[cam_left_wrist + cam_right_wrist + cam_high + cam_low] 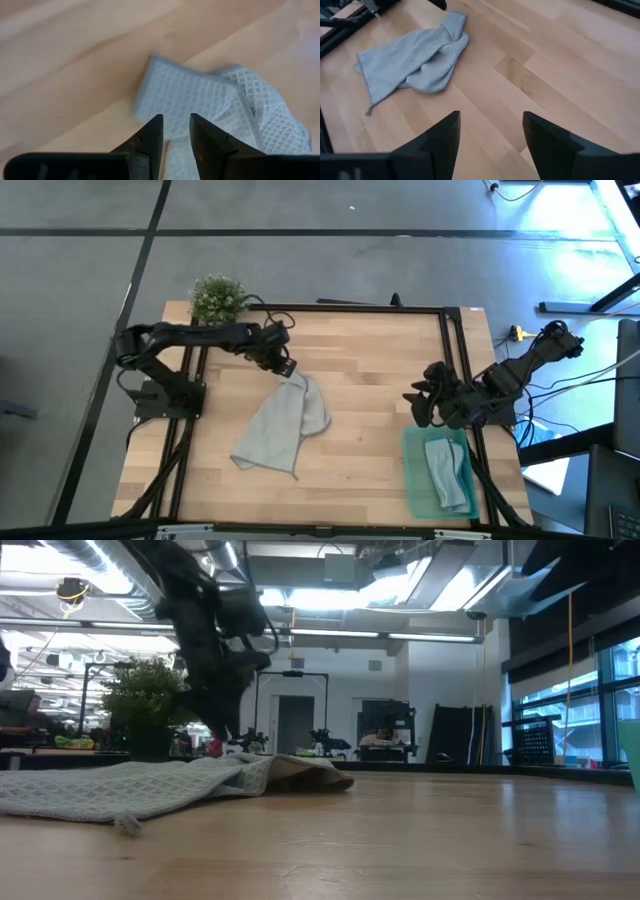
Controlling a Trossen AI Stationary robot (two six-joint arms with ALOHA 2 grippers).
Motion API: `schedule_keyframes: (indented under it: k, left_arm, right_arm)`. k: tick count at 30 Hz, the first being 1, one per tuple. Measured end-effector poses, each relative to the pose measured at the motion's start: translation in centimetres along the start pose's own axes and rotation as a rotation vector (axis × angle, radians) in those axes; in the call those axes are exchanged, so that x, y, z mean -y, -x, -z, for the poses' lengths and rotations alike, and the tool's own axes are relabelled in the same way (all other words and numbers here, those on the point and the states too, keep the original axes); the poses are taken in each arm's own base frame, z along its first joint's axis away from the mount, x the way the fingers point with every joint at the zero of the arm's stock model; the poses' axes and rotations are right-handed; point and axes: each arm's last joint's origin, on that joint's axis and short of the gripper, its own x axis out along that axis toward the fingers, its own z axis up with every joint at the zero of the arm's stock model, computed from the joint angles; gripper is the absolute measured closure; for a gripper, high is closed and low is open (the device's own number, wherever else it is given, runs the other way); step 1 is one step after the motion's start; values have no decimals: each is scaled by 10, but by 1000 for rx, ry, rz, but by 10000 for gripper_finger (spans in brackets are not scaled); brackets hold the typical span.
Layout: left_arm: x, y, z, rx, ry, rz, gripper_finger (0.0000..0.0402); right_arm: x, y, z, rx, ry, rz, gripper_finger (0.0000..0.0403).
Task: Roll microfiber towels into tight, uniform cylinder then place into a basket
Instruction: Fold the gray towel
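Note:
A light grey microfiber towel [285, 420] lies crumpled and partly folded over on the wooden table, left of centre. My left gripper [288, 370] hangs just above its far corner [155, 65], open, fingers slanting down, with the cloth showing through the narrow gap [176, 131]. I see no touch between them. A pale blue towel [447, 472] lies in the green basket [410, 470] at the near right. My right gripper [490, 130] hovers open beside the basket's far end, holding nothing.
A small bushy plant [217, 297] stands at the table's far left corner, just behind my left arm. A black frame [450, 360] runs along the table's edges. Bare wood lies between the grey towel and the basket.

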Motion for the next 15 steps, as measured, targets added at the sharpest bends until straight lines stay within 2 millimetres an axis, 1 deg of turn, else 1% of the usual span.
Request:
schedule_keyframes:
  k: [3,6,15]
  left_arm:
    - [3,-17,-5,-5,-18,34,311]
    - [4,-26,-8,15,-18,30,311]
    - [-1,-27,-13,107,-38,-67,311]
  right_arm:
    - [1,-1,-2,4,-2,10,187]
    - [2,-2,-3,2,-8,16,187]
    - [3,-5,-5,-51,7,14,187]
